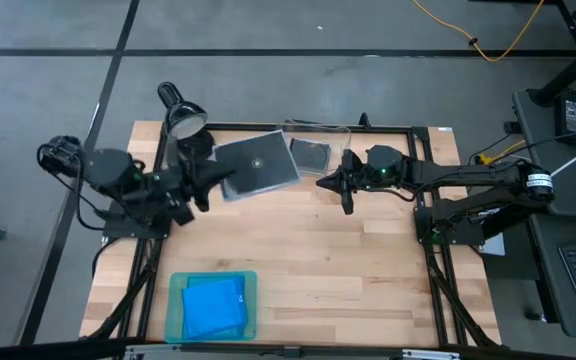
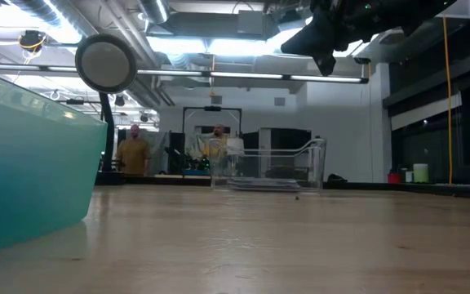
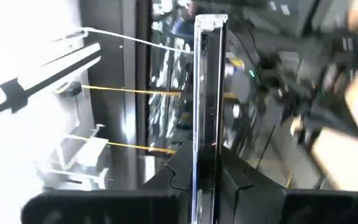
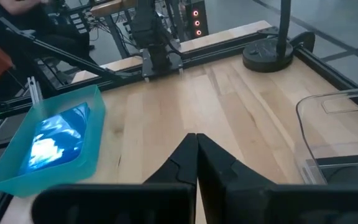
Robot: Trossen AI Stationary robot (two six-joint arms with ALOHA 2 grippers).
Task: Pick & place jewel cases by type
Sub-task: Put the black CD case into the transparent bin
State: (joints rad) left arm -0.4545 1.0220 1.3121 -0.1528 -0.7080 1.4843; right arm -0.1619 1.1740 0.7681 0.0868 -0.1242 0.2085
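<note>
grey floor (image 1: 268,25) all around the wooden bench (image 1: 348,250), dark seams crossing it, a yellow cable (image 1: 508,40) snaking at the far edge. beyond the bench, bright ceiling strip lights (image 2: 210,41) over exposed pipes, two people (image 2: 210,147) standing far back, dark windows (image 2: 431,139) on one side. a black lamp (image 1: 183,115) stands at the corner.

Teal tray (image 1: 176,310) near table (image 1: 368,270) edge; clear bin (image 1: 336,135), desk lamp (image 1: 182,118) far side.
</note>
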